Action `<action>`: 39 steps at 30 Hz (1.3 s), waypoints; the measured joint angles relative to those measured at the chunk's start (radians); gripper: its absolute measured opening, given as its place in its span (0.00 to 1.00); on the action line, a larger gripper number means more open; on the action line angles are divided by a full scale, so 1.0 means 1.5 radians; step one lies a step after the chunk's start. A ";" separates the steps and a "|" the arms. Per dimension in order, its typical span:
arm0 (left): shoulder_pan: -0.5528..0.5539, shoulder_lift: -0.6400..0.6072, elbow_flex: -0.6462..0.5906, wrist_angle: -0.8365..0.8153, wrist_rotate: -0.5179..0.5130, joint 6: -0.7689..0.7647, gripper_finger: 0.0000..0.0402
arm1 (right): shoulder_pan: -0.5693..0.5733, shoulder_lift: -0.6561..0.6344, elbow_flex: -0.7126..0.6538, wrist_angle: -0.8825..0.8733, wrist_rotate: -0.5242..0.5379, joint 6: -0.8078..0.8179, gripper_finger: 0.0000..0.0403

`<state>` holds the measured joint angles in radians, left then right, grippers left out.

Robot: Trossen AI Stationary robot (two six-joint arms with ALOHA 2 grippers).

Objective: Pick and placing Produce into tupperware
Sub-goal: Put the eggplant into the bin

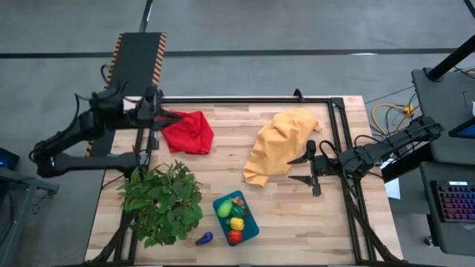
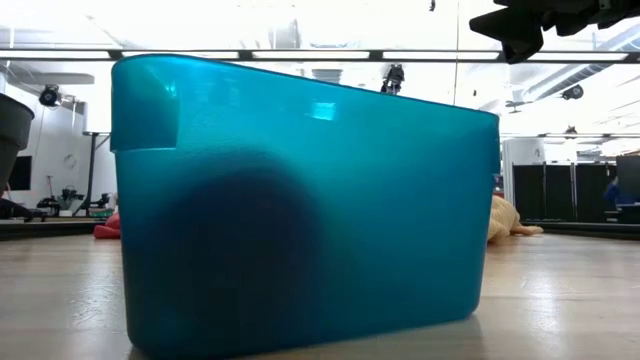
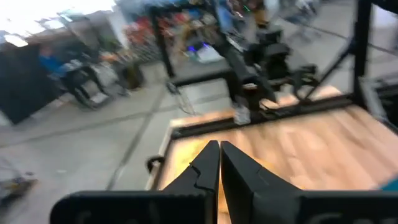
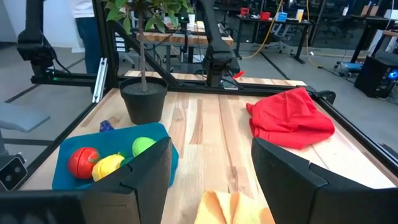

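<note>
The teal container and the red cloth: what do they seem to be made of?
The teal container looks like smooth, glossy, slightly see-through plastic; ceiling lights reflect on its wall in the low view. The red cloth looks like soft matte fabric, since it lies crumpled in folds.

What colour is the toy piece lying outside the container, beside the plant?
Purple, clearest in the high view.

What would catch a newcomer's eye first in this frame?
Probably the teal tupperware at the table's near edge, already holding green, yellow and red produce, with a purple piece lying just outside it. Next, the leafy plant beside it, and the red cloth and yellow-orange cloth farther back.
</note>
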<state>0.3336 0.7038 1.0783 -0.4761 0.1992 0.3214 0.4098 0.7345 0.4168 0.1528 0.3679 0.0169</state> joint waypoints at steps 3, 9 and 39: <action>0.000 -0.074 -0.102 0.099 -0.029 -0.014 0.00 | 0.000 0.000 0.000 0.000 0.000 -0.001 0.53; 0.000 -0.221 -0.250 0.206 -0.145 -0.056 0.00 | 0.000 0.000 0.000 0.002 0.000 -0.001 0.53; -0.011 -0.388 -0.601 0.347 -0.075 -0.140 0.00 | -0.002 0.000 0.000 0.008 0.001 0.001 0.53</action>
<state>0.3176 0.1215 0.1768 0.0449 0.0870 0.1115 0.4068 0.7345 0.4168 0.1654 0.3687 0.0181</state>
